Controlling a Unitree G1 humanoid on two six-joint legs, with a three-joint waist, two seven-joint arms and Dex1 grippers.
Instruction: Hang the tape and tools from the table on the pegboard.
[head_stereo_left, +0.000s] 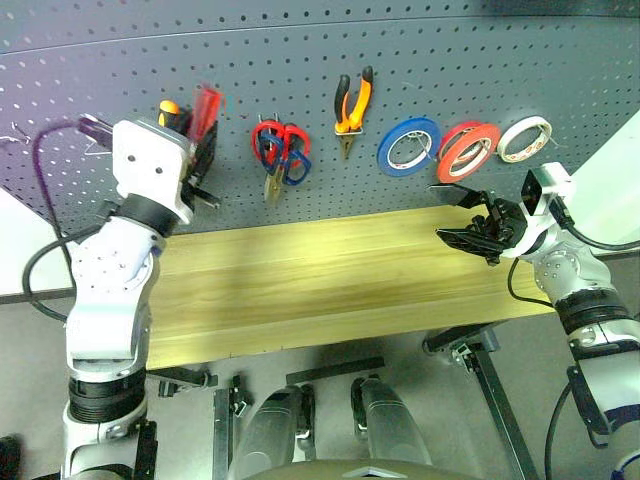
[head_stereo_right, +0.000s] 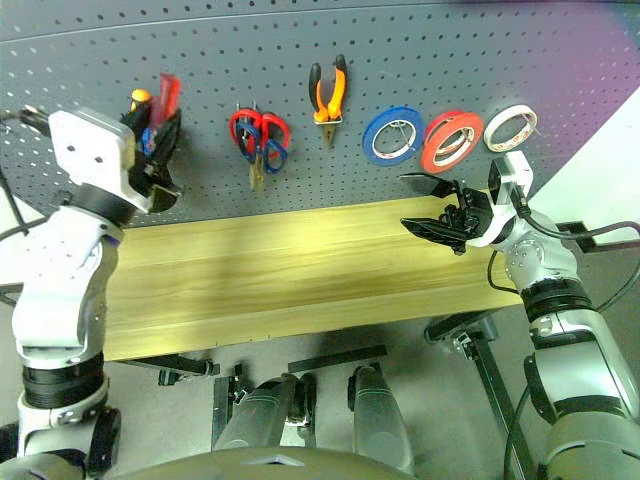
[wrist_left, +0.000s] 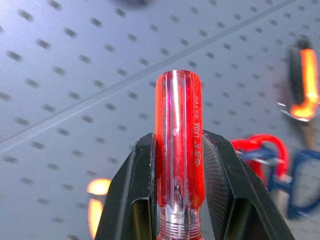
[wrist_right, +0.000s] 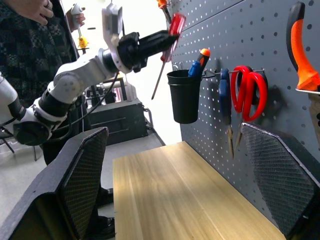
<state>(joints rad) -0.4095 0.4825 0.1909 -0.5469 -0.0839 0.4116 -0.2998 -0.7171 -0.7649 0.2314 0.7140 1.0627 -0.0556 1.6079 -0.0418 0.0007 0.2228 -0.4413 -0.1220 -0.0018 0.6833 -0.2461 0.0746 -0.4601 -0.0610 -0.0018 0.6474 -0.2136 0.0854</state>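
My left gripper is shut on the red-handled screwdriver, held handle-up just above a black cup on the pegboard; its shaft slants down beside the cup. The orange-and-black pliers, the blue-handled scissors and the red-orange tape hang on the pegboard. My right gripper is open and holds nothing, hovering over the right end of the table below the tape.
Red-handled scissors hang with the blue ones. A blue roll and a white roll flank the red-orange tape. Orange and blue screwdrivers stand in the cup. A person stands beyond the table's left end.
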